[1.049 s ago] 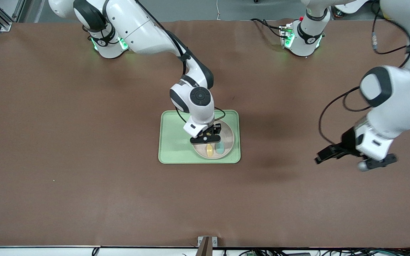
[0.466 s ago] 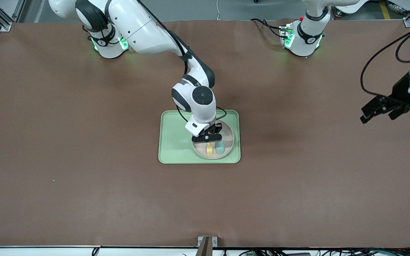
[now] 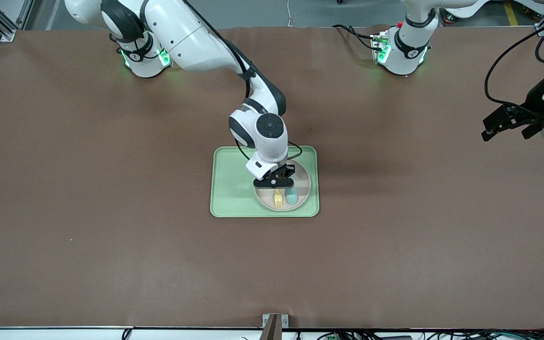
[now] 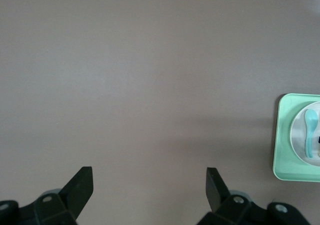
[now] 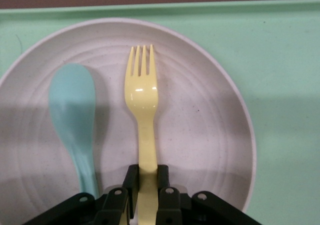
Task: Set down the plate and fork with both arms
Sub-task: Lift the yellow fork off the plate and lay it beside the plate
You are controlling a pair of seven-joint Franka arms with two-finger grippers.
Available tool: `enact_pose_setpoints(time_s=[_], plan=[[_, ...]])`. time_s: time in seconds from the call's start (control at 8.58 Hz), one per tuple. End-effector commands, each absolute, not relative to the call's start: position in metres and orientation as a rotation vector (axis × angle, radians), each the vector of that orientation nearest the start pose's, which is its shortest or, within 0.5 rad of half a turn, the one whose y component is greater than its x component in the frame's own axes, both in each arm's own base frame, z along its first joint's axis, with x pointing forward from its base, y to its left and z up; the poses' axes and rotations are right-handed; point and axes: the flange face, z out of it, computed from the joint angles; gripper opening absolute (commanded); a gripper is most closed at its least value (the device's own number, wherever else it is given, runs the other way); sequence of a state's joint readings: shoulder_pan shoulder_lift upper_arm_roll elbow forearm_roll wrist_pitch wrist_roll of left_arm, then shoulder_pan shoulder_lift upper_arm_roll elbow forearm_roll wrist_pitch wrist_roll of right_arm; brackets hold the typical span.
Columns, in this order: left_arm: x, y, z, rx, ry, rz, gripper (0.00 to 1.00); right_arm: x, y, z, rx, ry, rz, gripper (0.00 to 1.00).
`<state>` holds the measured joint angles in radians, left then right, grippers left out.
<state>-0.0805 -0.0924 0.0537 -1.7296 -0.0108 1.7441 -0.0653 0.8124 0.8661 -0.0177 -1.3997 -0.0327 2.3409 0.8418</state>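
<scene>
From my station, the fork (image 5: 142, 110) lies flat in the plate (image 3: 302, 182), its long axis running straight out from my right pincer (image 3: 276, 183), handle at the fingers and tines pointing away toward the front camera. In the right wrist view the two fingertips (image 5: 132, 177) are pressed in on either side of the handle, so I read the right pincer as clamped on the fork's handle end, with the fork resting on the plate, not yet lifted. A teal spoon (image 5: 75, 115) lies just beside the fork, roughly parallel to it and apart from it, and the fingers look clear of it. The plate sits in the green tray (image 3: 232, 189), at the tray's end toward the left arm, about mid-tabletop. My judgement is that the coming move is a straight lift, and the handle's line through the grip is what matters: any tilt could drag the tines across the plate or nudge the spoon. The right arm is far nearer to both task things. The left pincer (image 3: 513, 123) hangs over bare tabletop at the left arm's end, well apart from the tray, fingers spread wide and holding nothing; that arm is still drawing up and away toward its own side.
</scene>
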Motion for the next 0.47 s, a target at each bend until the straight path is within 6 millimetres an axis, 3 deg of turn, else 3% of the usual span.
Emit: enact_pose_setpoints(time_s=[0.0,0.12,0.23,0.35], plan=[[0.544,-0.011,0.644,-3.131,-0.038,-0.135,0.99,0.519,0.524,0.192,-3.128,0.07,-0.132,0.01],[0.557,-0.016,0.643,-3.135,-0.024,-0.085,0.99,0.52,0.522,0.2,-3.126,0.076,-0.129,0.0],[0.555,-0.018,0.644,-3.141,-0.012,-0.068,0.99,0.525,0.515,0.213,-3.144,0.095,-0.095,0.0],[0.555,-0.015,0.647,-3.133,-0.01,-0.077,0.99,0.528,0.507,0.24,-3.163,0.112,-0.054,0.0]])
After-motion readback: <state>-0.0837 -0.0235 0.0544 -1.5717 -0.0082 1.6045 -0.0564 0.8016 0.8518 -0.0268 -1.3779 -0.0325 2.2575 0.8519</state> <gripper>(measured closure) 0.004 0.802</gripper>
